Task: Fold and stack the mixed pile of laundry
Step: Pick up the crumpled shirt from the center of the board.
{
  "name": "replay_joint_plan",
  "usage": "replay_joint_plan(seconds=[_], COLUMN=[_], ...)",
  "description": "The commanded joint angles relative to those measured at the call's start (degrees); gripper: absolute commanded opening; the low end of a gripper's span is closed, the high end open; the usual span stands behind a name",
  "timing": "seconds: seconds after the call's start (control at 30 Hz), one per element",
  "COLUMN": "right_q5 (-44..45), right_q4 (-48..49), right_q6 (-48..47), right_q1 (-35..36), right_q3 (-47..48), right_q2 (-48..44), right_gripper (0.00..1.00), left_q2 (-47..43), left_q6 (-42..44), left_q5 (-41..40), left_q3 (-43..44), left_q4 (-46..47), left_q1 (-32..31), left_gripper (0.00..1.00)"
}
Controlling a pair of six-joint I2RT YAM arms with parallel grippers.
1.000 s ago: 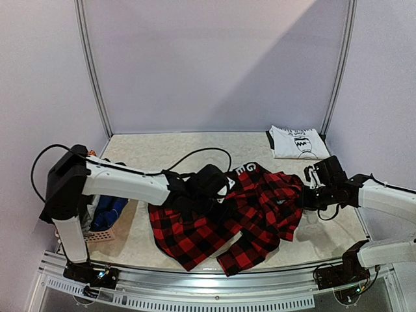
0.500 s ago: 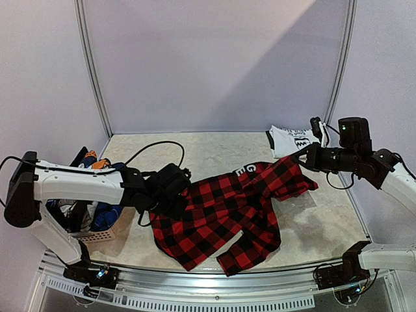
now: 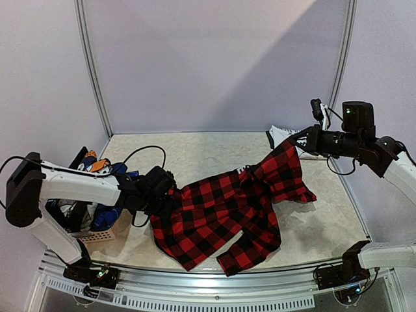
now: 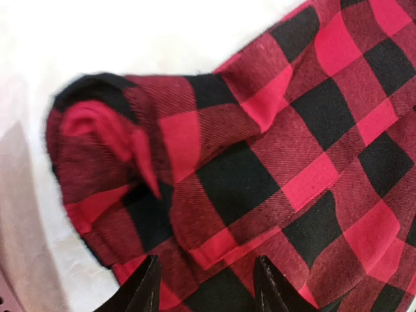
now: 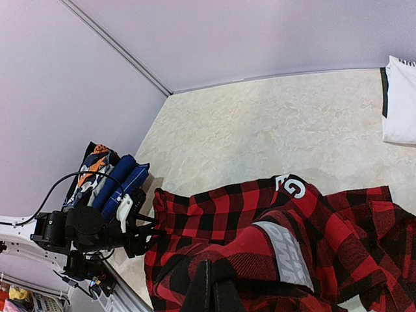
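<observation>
The red-black plaid shirt [image 3: 221, 214] lies spread over the table's middle, with its white lettering [image 5: 292, 187] showing near the raised part. My right gripper [image 3: 300, 139] is shut on a corner of the shirt [image 5: 260, 253] and holds it off the table at the back right. My left gripper [image 3: 161, 195] is low at the shirt's left edge. In the left wrist view it [image 4: 207, 289] stands open, and its dark fingertips [image 4: 146, 286] straddle a folded hem of the shirt [image 4: 260, 169]. A folded white printed T-shirt [image 3: 283, 134] lies at the back right, partly hidden by the right gripper.
A small pinkish woven basket [image 3: 103, 235] sits at the table's left edge, filled with blue plaid, navy and orange-patterned garments [image 3: 104, 170]. The left arm's black cable [image 3: 140, 153] loops above the table. Walls close in the back and both sides.
My right gripper has lifted the shirt's corner up and towards the back right, stretching the cloth. My left gripper has drawn back leftwards to the shirt's left edge.
</observation>
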Motion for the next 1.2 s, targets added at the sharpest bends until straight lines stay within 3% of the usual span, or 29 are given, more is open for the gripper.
replay_joint_plan(seconds=[0.0, 0.47, 0.63, 0.8, 1.0, 1.17], right_q5=[-0.3, 1.39, 1.41, 1.6, 3.28, 5.11], right_q4=[0.68, -0.3, -0.47, -0.5, -1.21, -2.91], right_q6=[-0.13, -1.53, -1.79, -2.14, -2.39, -3.09], right_q1=[-0.21, -0.18, -0.14, -0.14, -0.15, -0.19], right_q3=[1.37, 3.29, 4.23, 4.76, 5.75, 7.32], right_q2=[0.3, 1.57, 2.4, 3.15, 3.56, 3.05], right_gripper=[0.0, 0.0, 0.0, 0.0, 0.0, 0.0], left_q2=[3.44, 7.13, 6.8, 5.84, 5.16, 2.56], left_q6=[0.33, -1.75, -2.28, -2.03, -1.22, -0.26], left_q5=[3.18, 1.02, 2.21, 3.06, 3.39, 3.41], left_q3=[0.77, 0.57, -0.2, -1.17, -1.72, -1.36], left_q4=[4.43, 4.11, 5.06, 5.92, 6.74, 5.85], left_q1=[0.91, 1.48, 1.4, 1.39, 1.39, 0.86], left_gripper=[0.48, 0.47, 0.42, 0.2, 0.01, 0.0])
